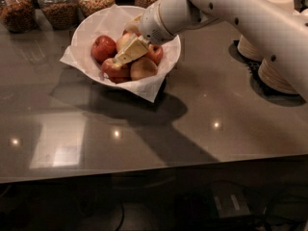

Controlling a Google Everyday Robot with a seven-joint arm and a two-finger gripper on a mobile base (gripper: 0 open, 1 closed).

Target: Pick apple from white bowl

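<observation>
The white bowl (86, 30), lined with white paper whose corners stick out past the rim, stands at the back left of the dark table. It holds several apples. The apple (124, 40), pale yellow with a red blush, lies near the bowl's middle, partly behind my gripper. My gripper (126, 56) reaches down into the bowl from the right, its tan tip right on top of the apples and touching or nearly touching the pale one. A dark red apple (103, 47) lies to the left and a yellowish one (143, 68) at the front.
Several glass jars (59, 5) of dry food stand along the back edge behind the bowl. Stacked tan paper bowls (276, 69) stand at the right. My white arm (240, 13) crosses above the table's right half.
</observation>
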